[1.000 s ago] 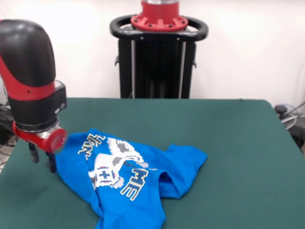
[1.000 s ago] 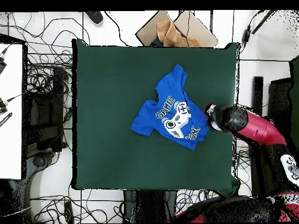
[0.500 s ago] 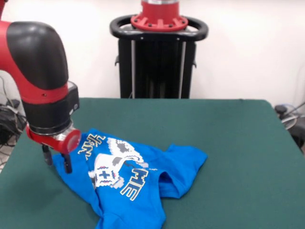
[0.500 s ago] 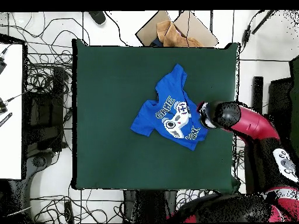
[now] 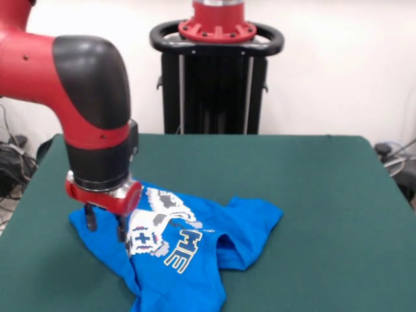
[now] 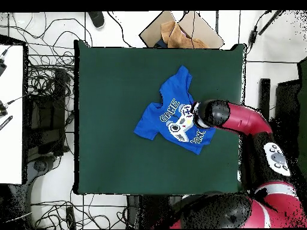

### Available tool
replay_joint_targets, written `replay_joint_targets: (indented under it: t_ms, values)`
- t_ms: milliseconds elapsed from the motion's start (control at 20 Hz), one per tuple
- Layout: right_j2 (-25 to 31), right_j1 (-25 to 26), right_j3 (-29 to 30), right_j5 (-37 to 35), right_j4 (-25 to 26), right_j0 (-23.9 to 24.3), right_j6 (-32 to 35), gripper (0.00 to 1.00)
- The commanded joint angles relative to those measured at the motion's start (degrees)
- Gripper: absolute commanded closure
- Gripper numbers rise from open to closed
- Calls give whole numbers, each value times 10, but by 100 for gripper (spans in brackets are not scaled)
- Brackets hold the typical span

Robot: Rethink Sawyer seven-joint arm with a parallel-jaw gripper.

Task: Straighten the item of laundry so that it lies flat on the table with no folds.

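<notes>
The item of laundry (image 5: 195, 250) is a bright blue T-shirt with a white pixel print, lying crumpled with folds near the front left of the green table (image 5: 312, 188). One sleeve bunches up at its right side. My gripper (image 5: 106, 224) hangs open over the shirt's left part, with both fingertips (image 5: 121, 232) down at the cloth. From above, the shirt (image 6: 169, 117) lies right of the middle of the table (image 6: 114, 90), and the red and black wrist (image 6: 210, 114) covers its right edge and hides the gripper.
A black pedestal frame (image 5: 218, 78) rises behind the table's far edge. In the overhead view, cables cover the floor around the table, brown paper (image 6: 177, 33) lies past the top edge, and a white desk (image 6: 11, 114) stands at the left.
The arm has swung from beside the shirt's left edge to over the shirt, moving right in the front view. The shirt has kept its shape.
</notes>
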State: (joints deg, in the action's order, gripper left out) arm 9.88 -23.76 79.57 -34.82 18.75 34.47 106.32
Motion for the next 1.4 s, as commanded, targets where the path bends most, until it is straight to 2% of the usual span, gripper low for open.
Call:
replay_joint_targets:
  t_ms: [50,300,600,850,1050,1250,1400]
  values:
    - [-32,36,-14,-3,26,-50,61,0]
    - [-69,81,-42,21,32,-73,92,0]
    - [-85,71,-25,20,7,-90,101,0]
    - [-150,99,-75,8,10,-147,159,0]
    - [-172,130,-93,36,-1,-157,172,0]
    - [-185,120,-86,40,-12,-163,167,0]
    - [-180,81,-62,36,-14,-138,124,0]
